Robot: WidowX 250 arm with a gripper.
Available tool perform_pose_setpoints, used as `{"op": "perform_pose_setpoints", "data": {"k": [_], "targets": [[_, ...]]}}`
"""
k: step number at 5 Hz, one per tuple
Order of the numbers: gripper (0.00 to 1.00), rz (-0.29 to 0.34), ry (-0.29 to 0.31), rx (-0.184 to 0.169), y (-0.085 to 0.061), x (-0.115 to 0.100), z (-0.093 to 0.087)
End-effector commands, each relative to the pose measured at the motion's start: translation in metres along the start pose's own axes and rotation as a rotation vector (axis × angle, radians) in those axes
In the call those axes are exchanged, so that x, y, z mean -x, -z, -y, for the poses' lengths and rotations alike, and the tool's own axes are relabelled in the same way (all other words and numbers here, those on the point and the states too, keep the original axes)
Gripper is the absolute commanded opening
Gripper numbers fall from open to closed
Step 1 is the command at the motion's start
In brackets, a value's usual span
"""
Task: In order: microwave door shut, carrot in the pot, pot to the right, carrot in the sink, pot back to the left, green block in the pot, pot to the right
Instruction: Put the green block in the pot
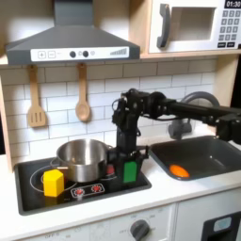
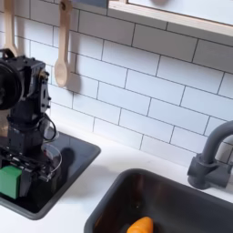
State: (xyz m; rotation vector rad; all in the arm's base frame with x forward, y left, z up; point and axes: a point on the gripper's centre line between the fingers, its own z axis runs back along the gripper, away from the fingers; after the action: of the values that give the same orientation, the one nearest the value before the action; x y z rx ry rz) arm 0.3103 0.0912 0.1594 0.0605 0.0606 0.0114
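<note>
Green block (image 1: pixel 129 172) partly hidden under the end effector (image 1: pixel 127 162).

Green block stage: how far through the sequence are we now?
The microwave door is shut, the carrot lies in the sink, and the pot sits on the first exterior view's left. In hand: the end effector is down over the green block and grips it. Left: block into pot, then drag the pot right.

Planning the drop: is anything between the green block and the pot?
Nothing visible: the green block is held just off the stovetop directly beside the pot, in the gripper, with no object between them in the first exterior view.
</note>
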Motion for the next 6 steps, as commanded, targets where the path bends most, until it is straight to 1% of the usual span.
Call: {"op": "perform_pose_setpoints", "data": {"k": [1, 2, 3, 4, 5, 6], "targets": [[0.0, 0.069, -0.014, -0.024, -0.044, -0.01, -0.005], [0.0, 0.121, -0.037, -0.043, -0.062, -0.022, -0.013], [0.0, 0.15, -0.042, -0.063, -0.067, -0.032, -0.02], [0.0, 0.147, -0.057, -0.079, -0.062, -0.039, -0.03], [0.0, 0.151, -0.084, -0.102, -0.058, -0.046, -0.044], [0.0, 0.161, -0.104, -0.12, -0.054, -0.057, -0.057]]}}
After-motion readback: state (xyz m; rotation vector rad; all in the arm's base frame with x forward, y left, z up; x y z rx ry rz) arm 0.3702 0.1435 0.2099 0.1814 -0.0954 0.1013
